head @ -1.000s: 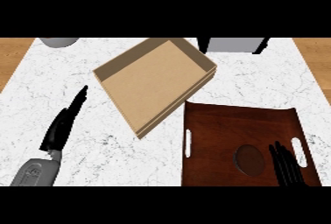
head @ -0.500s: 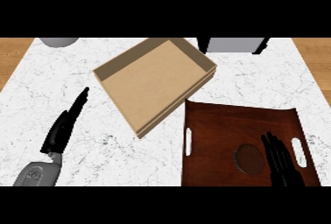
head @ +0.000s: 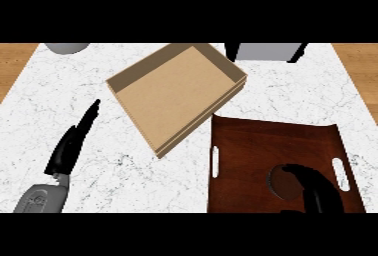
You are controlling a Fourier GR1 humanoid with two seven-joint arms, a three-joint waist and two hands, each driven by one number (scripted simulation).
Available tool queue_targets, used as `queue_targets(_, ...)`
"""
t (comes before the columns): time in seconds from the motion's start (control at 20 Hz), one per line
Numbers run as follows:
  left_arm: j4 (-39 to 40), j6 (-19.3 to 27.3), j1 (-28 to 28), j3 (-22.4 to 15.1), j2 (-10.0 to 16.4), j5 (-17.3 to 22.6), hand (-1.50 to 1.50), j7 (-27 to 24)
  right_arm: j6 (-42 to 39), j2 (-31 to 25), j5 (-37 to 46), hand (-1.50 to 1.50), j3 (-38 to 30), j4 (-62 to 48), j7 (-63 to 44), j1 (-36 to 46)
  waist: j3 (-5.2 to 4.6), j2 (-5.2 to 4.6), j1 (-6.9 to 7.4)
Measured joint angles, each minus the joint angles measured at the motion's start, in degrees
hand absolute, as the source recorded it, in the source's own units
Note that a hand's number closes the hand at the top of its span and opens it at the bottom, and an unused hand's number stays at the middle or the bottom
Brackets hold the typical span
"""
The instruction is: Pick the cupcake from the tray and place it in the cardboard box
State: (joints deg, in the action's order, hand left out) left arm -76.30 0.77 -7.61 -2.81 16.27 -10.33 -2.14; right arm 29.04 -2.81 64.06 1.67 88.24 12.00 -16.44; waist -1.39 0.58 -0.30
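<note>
we are watching the right robot hand (head: pixel 314 192), flat beside the cupcake (head: pixel 279 182) a moment ago, now curling its fingers round it near the front of the dark tray (head: pixel 251 145). the lift, we are judging, is coming next. the cardboard box (head: pixel 173 95) is waiting just beside the tray, and the left robot hand (head: pixel 70 147) is held open above the counter (head: pixel 310 95).

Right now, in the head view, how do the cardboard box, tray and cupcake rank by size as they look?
Largest, too close to rank: cardboard box and tray; the tray runs off the lower edge.
Smallest: cupcake, partly hidden by the right hand.
</note>
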Motion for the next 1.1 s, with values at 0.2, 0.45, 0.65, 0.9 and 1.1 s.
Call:
queue_targets(0.2,-0.1,-0.4,0.0,0.3,0.0,-0.2,0.0,-0.1,5.2,0.2,0.8,1.5,-0.6,-0.3,1.6,-0.6,0.03,-0.01,-0.21)
queue_targets(0.45,-1.3,0.1,0.9,-0.3,-1.1,-1.1,0.0,0.6,9.9,0.7,1.0,1.5,-1.2,0.1,2.4,-1.4,0.12,-0.08,-0.33)
queue_targets(0.65,-0.6,-0.7,0.0,-0.1,-0.9,-0.9,0.0,-0.2,8.8,0.9,5.7,1.5,2.6,1.0,-7.8,0.3,-0.04,-0.59,0.83)
queue_targets(0.9,-1.3,-1.3,-1.4,-1.0,-0.9,-1.2,0.0,-0.7,1.5,-0.2,8.6,1.5,3.8,2.6,-17.3,1.7,-1.16,-2.09,4.06)
queue_targets(1.1,-1.6,-1.9,-2.1,-1.7,-1.0,-1.4,0.0,-0.9,-4.1,0.1,11.0,1.5,4.9,4.4,-24.7,4.1,-1.28,-2.7,6.33)
